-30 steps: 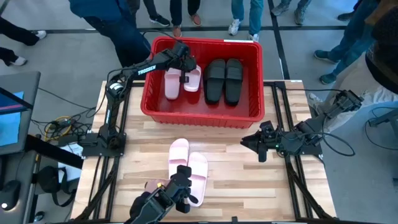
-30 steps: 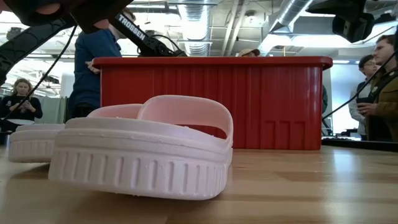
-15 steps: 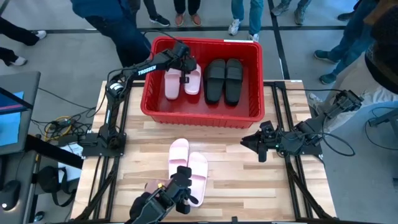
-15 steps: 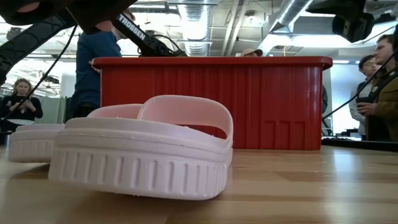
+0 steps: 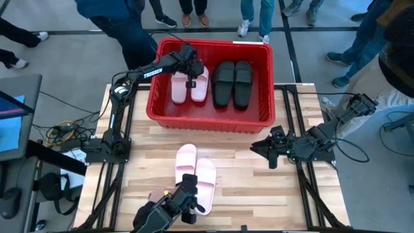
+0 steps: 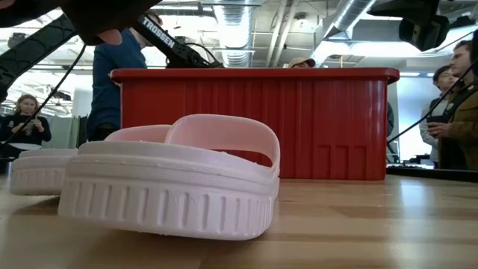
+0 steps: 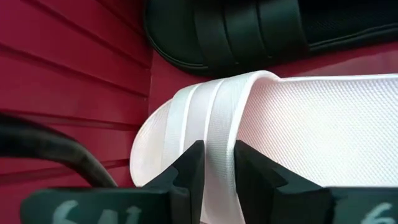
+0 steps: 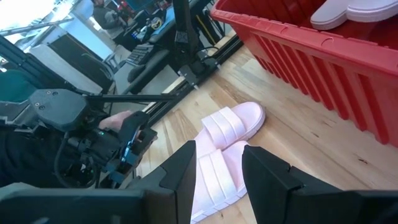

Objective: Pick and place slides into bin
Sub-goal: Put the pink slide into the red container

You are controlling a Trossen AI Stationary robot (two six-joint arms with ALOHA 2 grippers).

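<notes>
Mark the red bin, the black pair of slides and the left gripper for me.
bin [image 5: 210,120]: high view, near rim.
black slides [image 5: 233,83]: high view, between the two straps.
left gripper [image 7: 217,167]: left wrist view, fingers pinching a pink slide's strap.

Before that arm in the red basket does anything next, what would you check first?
1. Left gripper pinches the strap of a pink slide: ok.
2. That slide is inside the bin, beside the black slides: ok.
3. Slide resting flat on the bin floor: cannot tell.
4. Right gripper open, empty, above the table beside the bin: ok.
5. All slides binned: not ok, two pink slides on the table.
</notes>
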